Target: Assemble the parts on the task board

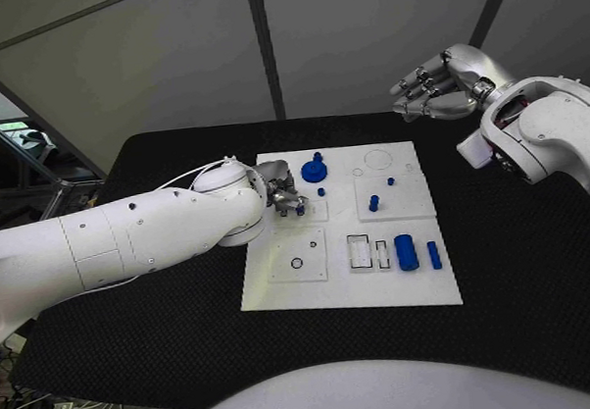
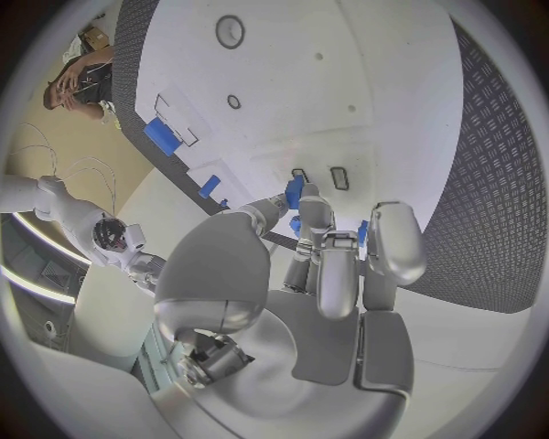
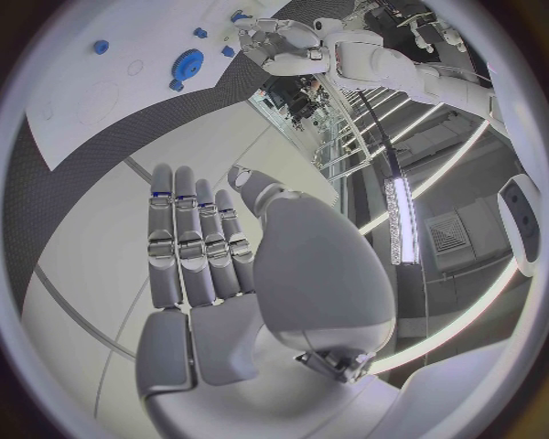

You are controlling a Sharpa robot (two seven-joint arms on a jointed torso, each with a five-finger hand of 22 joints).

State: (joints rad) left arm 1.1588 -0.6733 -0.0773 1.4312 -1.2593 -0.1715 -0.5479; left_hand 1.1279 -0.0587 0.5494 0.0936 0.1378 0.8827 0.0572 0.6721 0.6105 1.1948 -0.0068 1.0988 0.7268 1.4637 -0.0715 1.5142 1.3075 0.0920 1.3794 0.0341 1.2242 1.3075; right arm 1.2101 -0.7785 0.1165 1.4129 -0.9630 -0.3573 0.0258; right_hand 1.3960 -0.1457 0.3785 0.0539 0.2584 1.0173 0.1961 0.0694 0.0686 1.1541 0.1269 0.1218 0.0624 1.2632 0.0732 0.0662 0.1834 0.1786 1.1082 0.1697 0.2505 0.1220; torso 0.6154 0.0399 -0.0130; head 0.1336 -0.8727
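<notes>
Blue peg (image 2: 294, 192) pinched in the left robot hand (image 1: 284, 199) over the task board's (image 1: 411, 291) far-left part, a blue gear (image 1: 314, 172) just beyond it apparently seated, loose cylinders (image 1: 406, 252) still lying flat, while the right robot hand (image 1: 433, 91) hangs unclenched, holding nothing, off the board.

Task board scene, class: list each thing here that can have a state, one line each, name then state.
Left hand: over the task board, pinching a small blue part.
Right hand: raised beyond the board, open, holding nothing.
Blue gear: seated on the board.
Large blue cylinder: lying flat.
</notes>
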